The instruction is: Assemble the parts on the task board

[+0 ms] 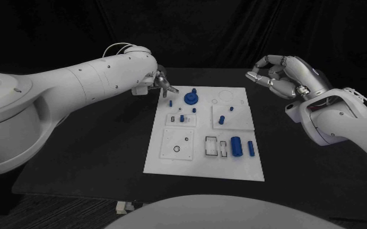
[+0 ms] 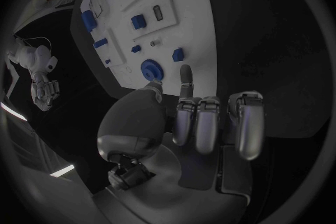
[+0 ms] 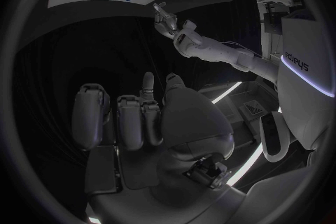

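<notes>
Nearest me, blue parts (image 1: 237,147) dot the white task board (image 1: 200,168) mid-desk (image 1: 92,149), as my left robot hand (image 1: 162,84) hovers at its far corner and my right robot hand (image 1: 280,75) hangs beside it, both curled on nothing.

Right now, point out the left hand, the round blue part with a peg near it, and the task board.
left hand (image 1: 163,84), head view, on its fingers.
round blue part (image 1: 190,99), head view, on its disc.
task board (image 1: 205,168), head view, on its bare near edge.
</notes>
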`<action>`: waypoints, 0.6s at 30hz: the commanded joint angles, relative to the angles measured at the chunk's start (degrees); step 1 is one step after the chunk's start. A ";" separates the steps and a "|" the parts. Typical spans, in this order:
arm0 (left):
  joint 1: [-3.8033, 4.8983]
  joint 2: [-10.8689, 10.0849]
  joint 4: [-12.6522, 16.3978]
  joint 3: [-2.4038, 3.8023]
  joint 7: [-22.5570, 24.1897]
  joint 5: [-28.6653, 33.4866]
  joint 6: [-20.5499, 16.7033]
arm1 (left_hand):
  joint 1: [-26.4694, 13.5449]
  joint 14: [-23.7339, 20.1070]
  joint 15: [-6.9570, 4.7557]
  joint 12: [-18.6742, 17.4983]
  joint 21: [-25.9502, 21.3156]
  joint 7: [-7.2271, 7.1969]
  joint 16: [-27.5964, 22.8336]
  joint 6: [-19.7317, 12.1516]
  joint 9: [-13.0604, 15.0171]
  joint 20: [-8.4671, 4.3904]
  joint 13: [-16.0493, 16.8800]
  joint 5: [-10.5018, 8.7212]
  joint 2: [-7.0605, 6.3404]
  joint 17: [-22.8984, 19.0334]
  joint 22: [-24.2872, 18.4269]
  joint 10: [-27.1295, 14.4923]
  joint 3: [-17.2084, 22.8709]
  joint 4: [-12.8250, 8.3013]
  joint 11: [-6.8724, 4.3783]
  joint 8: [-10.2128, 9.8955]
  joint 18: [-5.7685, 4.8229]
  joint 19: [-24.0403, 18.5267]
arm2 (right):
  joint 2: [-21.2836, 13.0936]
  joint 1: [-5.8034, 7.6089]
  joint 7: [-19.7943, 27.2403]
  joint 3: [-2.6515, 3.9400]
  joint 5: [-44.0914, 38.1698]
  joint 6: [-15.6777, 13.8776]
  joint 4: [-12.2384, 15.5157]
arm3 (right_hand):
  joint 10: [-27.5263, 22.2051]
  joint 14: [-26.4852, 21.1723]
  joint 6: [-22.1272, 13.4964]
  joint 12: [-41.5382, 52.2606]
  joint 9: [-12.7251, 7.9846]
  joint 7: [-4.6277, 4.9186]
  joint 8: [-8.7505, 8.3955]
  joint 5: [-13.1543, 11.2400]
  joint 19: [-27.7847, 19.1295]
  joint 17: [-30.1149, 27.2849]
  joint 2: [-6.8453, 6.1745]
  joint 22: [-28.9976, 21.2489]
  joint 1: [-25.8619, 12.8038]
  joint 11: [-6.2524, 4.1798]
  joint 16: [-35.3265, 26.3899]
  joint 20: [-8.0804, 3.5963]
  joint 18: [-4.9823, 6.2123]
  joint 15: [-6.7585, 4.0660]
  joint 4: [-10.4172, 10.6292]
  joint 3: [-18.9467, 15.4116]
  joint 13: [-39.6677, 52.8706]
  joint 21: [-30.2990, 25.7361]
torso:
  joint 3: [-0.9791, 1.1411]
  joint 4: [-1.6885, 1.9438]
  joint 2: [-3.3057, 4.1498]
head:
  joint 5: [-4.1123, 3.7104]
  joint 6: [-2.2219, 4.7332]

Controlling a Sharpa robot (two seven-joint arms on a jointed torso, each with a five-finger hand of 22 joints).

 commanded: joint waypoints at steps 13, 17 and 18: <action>-1.39 0.89 -1.29 0.04 1.85 -0.28 1.55 | 1.59 5.84 -0.41 0.20 -0.62 0.02 0.15 -0.53 0.56 -0.50 15.10 0.48 0.50 15.06 12.58 5.89 -0.15 -0.48 -0.33 0.06 -0.34 1.27 | -0.02 -0.13 -1.32 0.04 -0.33 0.57 0.03 | 6.00 4.58 0.33 -0.37 -0.07 -0.03 0.19 0.14 0.43 8.12 0.12 10.68 -0.33 -0.38 -0.15 -0.40 0.16 -0.52 -0.03 -0.29 14.93 -0.18 | 0.04 0.00 -0.06 | 0.06 -0.01; -1.54 0.90 -1.43 0.04 1.71 -0.28 1.83 | 1.93 5.84 -0.40 0.20 -0.68 0.02 0.15 -0.62 0.71 -0.50 15.10 0.68 0.65 15.06 12.57 5.89 -0.10 -0.61 -0.32 0.05 -0.33 1.22 | 0.03 -0.13 -1.35 0.04 -0.33 0.62 0.04 | 6.00 4.58 0.33 -0.37 -0.07 -0.03 0.19 0.14 0.43 8.12 0.12 10.68 -0.33 -0.38 -0.15 -0.40 0.16 -0.52 -0.03 -0.29 14.93 -0.18 | 0.02 0.00 -0.06 | 0.16 -0.01; -1.58 0.91 -1.45 0.04 1.69 -0.28 1.89 | 2.06 5.84 -0.40 0.20 -0.75 0.02 0.15 -0.67 0.77 -0.50 15.10 0.78 0.71 15.06 12.55 5.89 -0.09 -0.65 -0.32 0.04 -0.31 1.17 | 0.03 -0.14 -1.36 0.04 -0.33 0.63 0.04 | 6.00 4.58 0.33 -0.37 -0.07 -0.03 0.19 0.14 0.43 8.12 0.12 10.68 -0.33 -0.38 -0.15 -0.40 0.16 -0.52 -0.03 -0.29 14.93 -0.18 | 0.04 0.02 -0.06 | 0.13 -0.01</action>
